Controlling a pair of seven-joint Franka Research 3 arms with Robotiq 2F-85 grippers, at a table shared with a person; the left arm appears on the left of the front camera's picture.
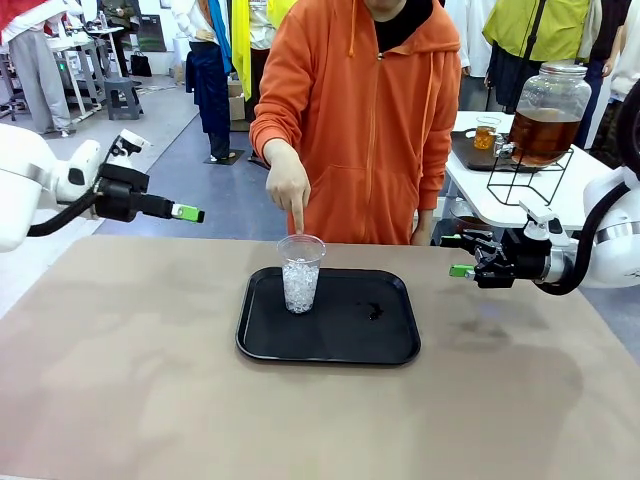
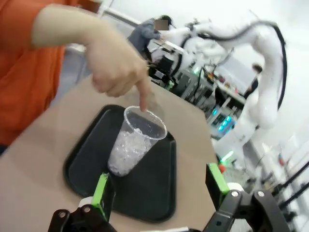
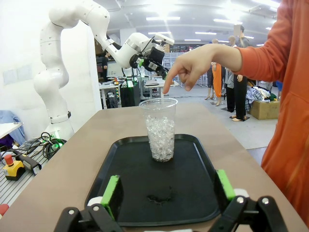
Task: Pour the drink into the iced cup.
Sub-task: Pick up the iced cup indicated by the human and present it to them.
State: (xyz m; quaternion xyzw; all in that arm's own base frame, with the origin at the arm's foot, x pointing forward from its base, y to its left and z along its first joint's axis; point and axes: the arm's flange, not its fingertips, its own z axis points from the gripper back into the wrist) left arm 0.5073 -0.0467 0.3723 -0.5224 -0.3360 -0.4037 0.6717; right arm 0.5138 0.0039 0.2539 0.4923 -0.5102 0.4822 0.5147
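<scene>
One iced cup (image 1: 300, 275), clear plastic and about three-quarters full of ice, stands on the left half of a black tray (image 1: 350, 340), nearer the tray's far edge. No liquid shows among the ice. A small dark smear (image 1: 374, 312) lies on the tray's right half; what it is cannot be told.

From the far side a person in an orange hoodie holds a hand (image 1: 287, 183) over the cup, forefinger stretched down to just above the rim, other fingers curled in, grasping nothing.

The tray sits mid-table towards the far edge. The left gripper (image 2: 159, 186) hangs off the tray's left, the right gripper (image 3: 168, 186) off its right, both aimed at the cup, with fingers spread wide and nothing between them.

The drink (image 1: 545, 135), amber-brown, is well apart from all this, in a lidded glass dispenser jar (image 1: 553, 95) on a wire stand (image 1: 530, 182) on a white side table (image 1: 480, 195) beyond the far right corner.

By my reading the task has not begun: the cup is iced and placed, and all of the pouring is left.

No brand, label or print can be read on the cup, the jar or the tray.
</scene>
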